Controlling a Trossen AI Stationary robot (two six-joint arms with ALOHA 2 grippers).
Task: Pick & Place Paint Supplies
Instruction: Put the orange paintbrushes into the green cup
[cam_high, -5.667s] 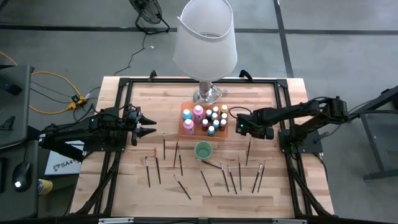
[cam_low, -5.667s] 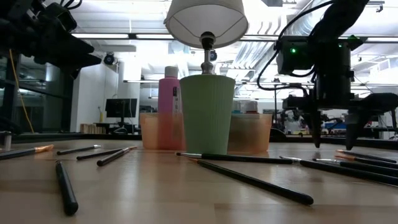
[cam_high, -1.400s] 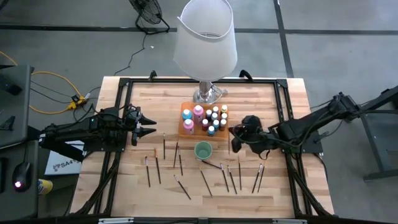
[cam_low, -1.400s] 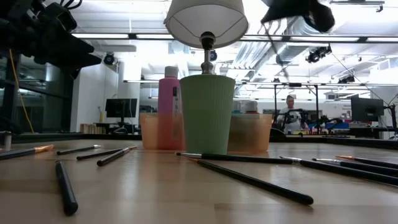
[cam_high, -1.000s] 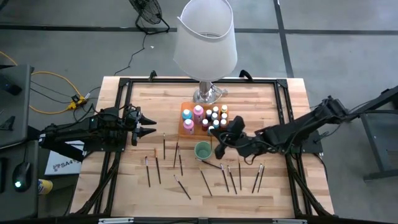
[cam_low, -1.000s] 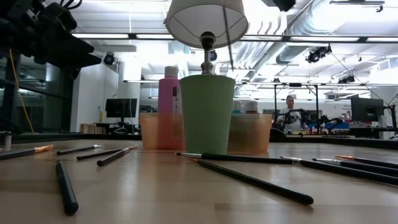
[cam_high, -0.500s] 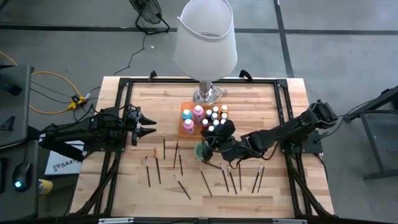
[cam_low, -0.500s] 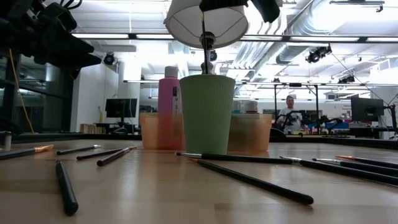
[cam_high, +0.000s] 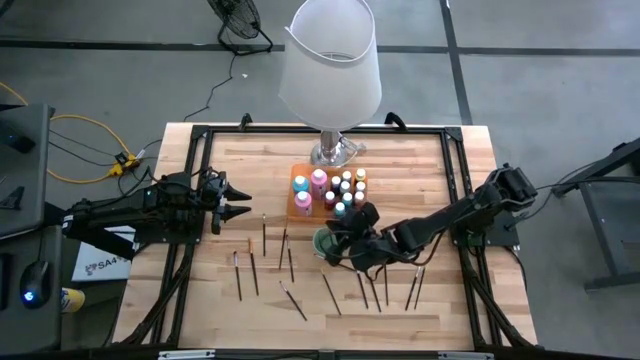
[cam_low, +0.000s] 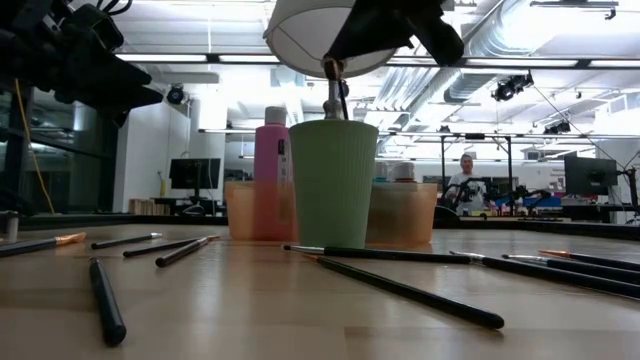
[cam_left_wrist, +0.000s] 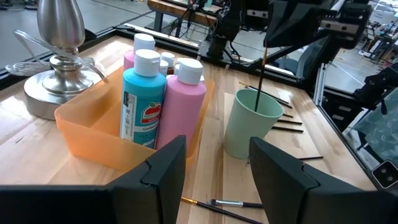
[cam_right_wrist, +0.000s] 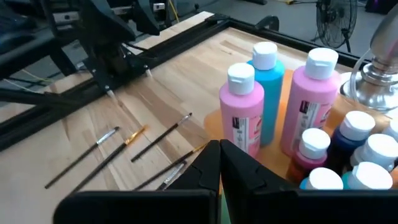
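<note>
Right gripper (cam_high: 337, 236): poised directly above the green cup (cam_high: 326, 241), fingers clenched on a thin dark brush (cam_left_wrist: 262, 77) held upright, its lower end inside the cup's mouth.
Left gripper (cam_high: 240, 198): parked well away from the cup, near the surface's left edge; fingers (cam_left_wrist: 283, 172) parted about halfway, grasping nothing.
Green cup: standing upright on the wooden surface (cam_high: 420, 160), just in front of the orange tray (cam_left_wrist: 93, 138).
Orange tray: beside the cup, toward the lamp base (cam_left_wrist: 57, 48); it holds tall pink bottles (cam_left_wrist: 184, 102), a teal bottle (cam_left_wrist: 142, 98) and a cluster of small paint bottles (cam_high: 347, 187) with white caps.
Loose brushes (cam_high: 288, 262): scattered flat on the surface on both sides of the cup and in front of it, none touching it from what the high view shows.
Lamp shade (cam_high: 331, 58): looming over the far side of the tray.
</note>
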